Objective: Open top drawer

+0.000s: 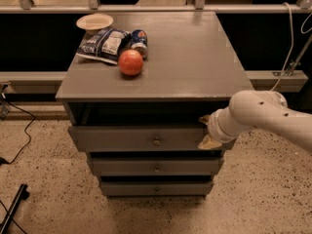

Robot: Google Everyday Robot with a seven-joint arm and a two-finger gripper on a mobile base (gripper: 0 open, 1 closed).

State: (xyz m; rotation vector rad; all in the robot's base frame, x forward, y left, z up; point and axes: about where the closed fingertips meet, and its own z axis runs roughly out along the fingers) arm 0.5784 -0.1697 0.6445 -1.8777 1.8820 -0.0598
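The top drawer (146, 138) is the widest grey front, with a small round knob (156, 142) at its centre. It stands a little way out from the cabinet, with a dark gap above it. My gripper (206, 130) is at the right end of this drawer front, pressed against it, on the end of the white arm (263, 113) that reaches in from the right. The drawer's interior is hidden in shadow.
Two slimmer grey drawers (156, 167) sit below. On the cabinet top (195, 57) lie a red apple (130, 62), a chip bag (103, 44), a can (139, 38) and a small bowl (94, 21). Cables run over the speckled floor (34, 189) at left.
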